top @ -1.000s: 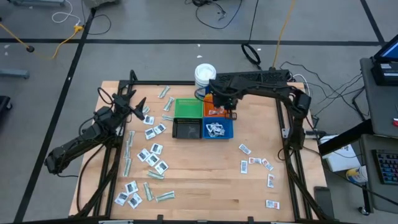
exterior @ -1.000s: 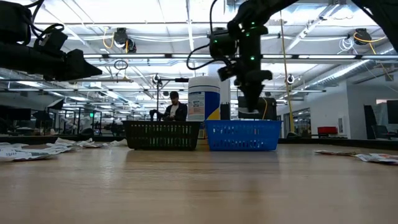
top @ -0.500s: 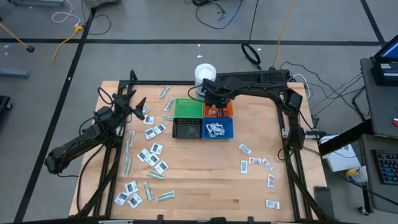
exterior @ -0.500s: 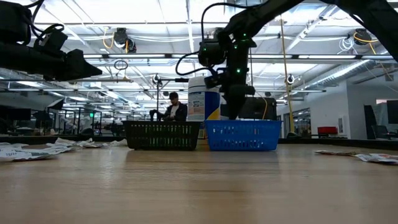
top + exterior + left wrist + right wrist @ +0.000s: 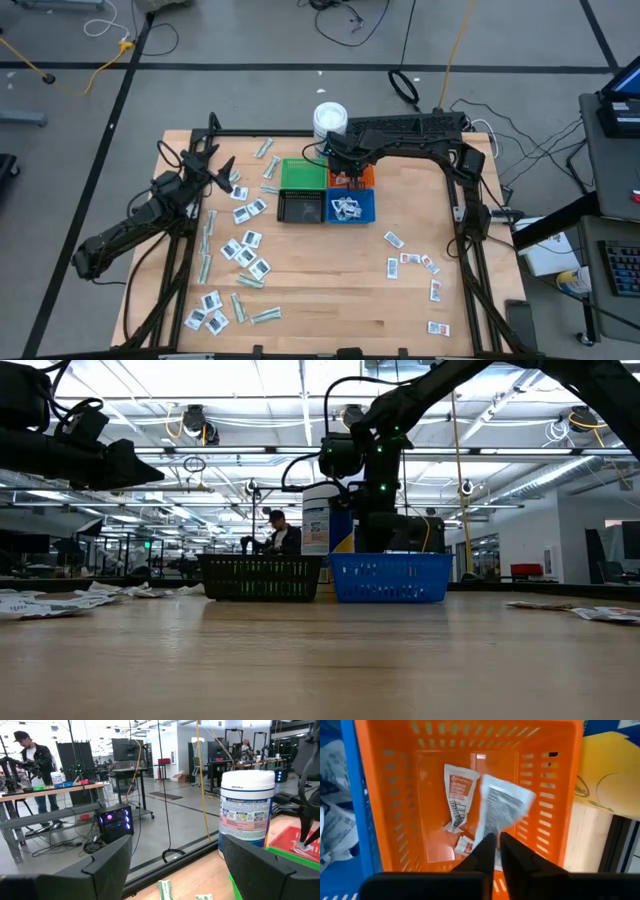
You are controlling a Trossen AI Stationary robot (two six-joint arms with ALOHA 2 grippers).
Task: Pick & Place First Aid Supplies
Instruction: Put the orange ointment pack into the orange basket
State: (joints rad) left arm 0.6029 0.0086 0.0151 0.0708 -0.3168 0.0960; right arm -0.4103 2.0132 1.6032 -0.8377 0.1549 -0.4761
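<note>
The wooden surface [image 5: 330,290] has many small white packets [image 5: 240,250] lying on its left side and a few on its right. From above, the left claw [image 5: 222,172] hangs over the left packets, spread wide and empty. Farther back, the right claw [image 5: 496,849] is over the orange bin [image 5: 560,795]. Its wrist view shows inside: a white sachet [image 5: 502,810] sits at the nearly pressed-together tips, above other sachets [image 5: 458,795] in the bin.

Two dark jointed arms [image 5: 400,132] with black cables, each ending in slim black jaws.
</note>
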